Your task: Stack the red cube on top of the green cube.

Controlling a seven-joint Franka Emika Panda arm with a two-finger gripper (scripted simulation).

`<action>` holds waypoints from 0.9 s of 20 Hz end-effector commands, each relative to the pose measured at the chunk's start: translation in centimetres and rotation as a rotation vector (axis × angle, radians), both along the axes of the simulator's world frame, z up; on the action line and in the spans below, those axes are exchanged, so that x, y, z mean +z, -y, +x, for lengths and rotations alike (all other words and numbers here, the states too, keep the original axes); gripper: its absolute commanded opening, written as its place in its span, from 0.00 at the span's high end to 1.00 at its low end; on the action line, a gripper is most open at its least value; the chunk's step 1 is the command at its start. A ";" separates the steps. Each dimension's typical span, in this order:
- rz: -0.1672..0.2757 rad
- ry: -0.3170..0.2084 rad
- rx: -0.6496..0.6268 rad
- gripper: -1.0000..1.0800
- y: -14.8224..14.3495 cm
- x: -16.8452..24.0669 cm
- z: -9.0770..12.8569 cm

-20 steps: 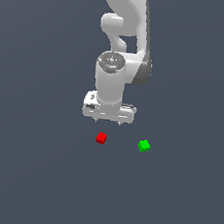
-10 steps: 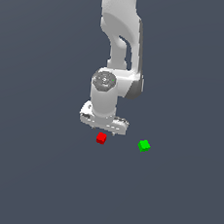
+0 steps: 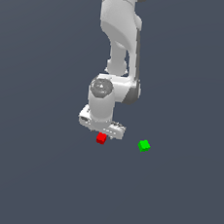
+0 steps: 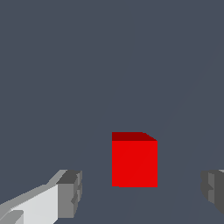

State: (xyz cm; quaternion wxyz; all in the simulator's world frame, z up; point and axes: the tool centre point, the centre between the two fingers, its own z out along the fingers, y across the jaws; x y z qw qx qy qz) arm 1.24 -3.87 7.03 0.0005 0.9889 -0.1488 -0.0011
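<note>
The red cube (image 3: 101,139) lies on the dark grey floor, right under my hand. In the wrist view the red cube (image 4: 134,162) sits between my two fingertips (image 4: 70,194), with a gap on each side. My gripper (image 3: 102,134) is open and low over the red cube, touching nothing. The green cube (image 3: 144,146) lies on the floor to the exterior view's right of the red cube, apart from it. The green cube is out of the wrist view.
The floor (image 3: 39,175) is a plain dark grey surface. My white arm (image 3: 119,41) rises above the hand towards the top of the exterior view.
My hand has come down towards the red cube, and the arm has stretched out. Both cubes lie where they were.
</note>
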 end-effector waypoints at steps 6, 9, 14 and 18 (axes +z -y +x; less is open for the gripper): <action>0.000 0.001 -0.001 0.04 0.0 -1.6 0.0; 0.000 0.002 -0.003 0.04 0.0 -3.2 0.0; 0.001 0.002 -0.004 0.04 0.0 -4.9 0.0; 0.001 0.002 -0.004 1.00 0.0 -5.0 0.1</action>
